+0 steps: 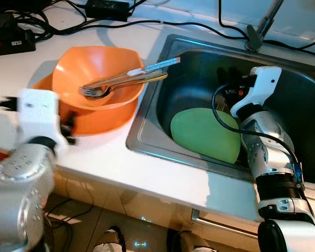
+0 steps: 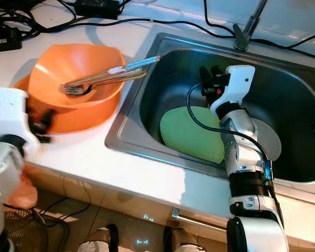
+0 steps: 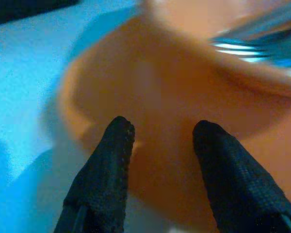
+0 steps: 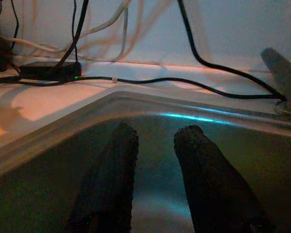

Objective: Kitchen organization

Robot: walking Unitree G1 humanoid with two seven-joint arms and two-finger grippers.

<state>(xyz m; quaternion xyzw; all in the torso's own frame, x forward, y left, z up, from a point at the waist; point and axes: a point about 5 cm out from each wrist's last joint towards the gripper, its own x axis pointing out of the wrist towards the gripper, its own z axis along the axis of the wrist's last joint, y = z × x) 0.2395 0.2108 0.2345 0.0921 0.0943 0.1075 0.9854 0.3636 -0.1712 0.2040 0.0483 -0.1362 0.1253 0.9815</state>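
An orange bowl (image 1: 94, 65) stands on an orange plate (image 1: 102, 122) on the white counter, with forks and a long-handled utensil (image 1: 127, 79) lying across it. My left gripper (image 3: 162, 127) is open at the near-left side of the orange plate, its fingers (image 2: 44, 123) pointing at the orange rim; this view is blurred. A green plate (image 1: 202, 134) leans inside the steel sink (image 1: 146, 122). My right gripper (image 2: 209, 75) is held level and open over the sink, and its fingertips (image 4: 191, 136) have nothing between them.
The faucet (image 1: 260, 26) rises behind the sink. Black cables, a power adapter (image 1: 107, 7) and a power strip (image 1: 10, 39) lie along the back of the counter. A round silver disc (image 2: 269, 139) lies on the sink floor beside my right arm.
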